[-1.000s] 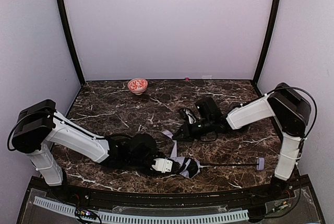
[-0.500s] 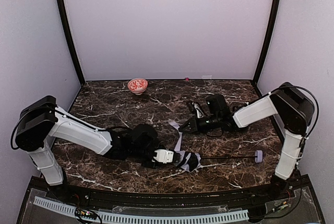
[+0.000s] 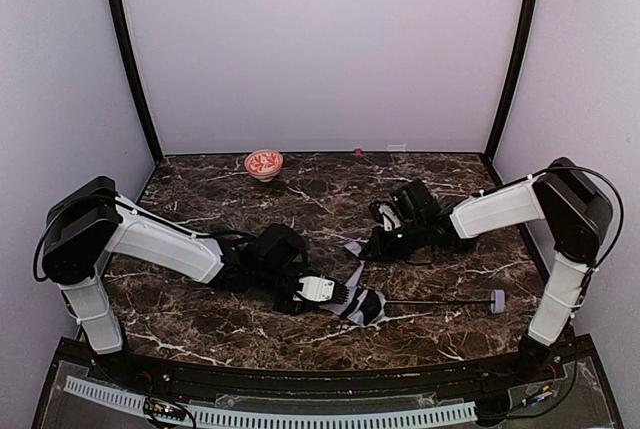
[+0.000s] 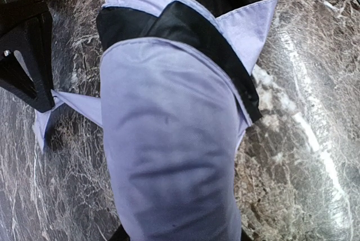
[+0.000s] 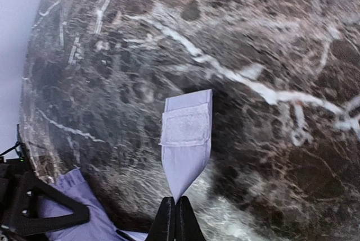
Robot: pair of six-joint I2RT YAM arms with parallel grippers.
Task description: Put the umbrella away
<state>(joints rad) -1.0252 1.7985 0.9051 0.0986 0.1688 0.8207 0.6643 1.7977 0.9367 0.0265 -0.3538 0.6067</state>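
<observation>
The umbrella [image 3: 362, 305] lies folded on the dark marble table [image 3: 200, 199]. It is pale lavender fabric with black inside, and its thin black shaft [image 3: 435, 301] runs right to a small lavender handle [image 3: 497, 298]. My left gripper [image 3: 340, 296] is shut around the bunched canopy [image 4: 169, 151], which fills the left wrist view and hides the fingers. My right gripper [image 5: 179, 212] is shut on the lavender strap [image 5: 185, 128] just behind its free end. The strap's Velcro patch faces the camera. In the top view the right gripper [image 3: 364, 247] holds the strap [image 3: 352, 267] stretched out from the bundle.
A red patterned bowl [image 3: 264, 163] stands at the back edge, left of centre. A small pink object [image 3: 358, 151] lies by the back wall. Pale walls with black corner posts [image 3: 128, 49] close in the table on three sides.
The right gripper has drawn the strap rightward and back, away from the bundle. The left gripper has carried the canopy a little away from the near edge. Both grips are unchanged.
</observation>
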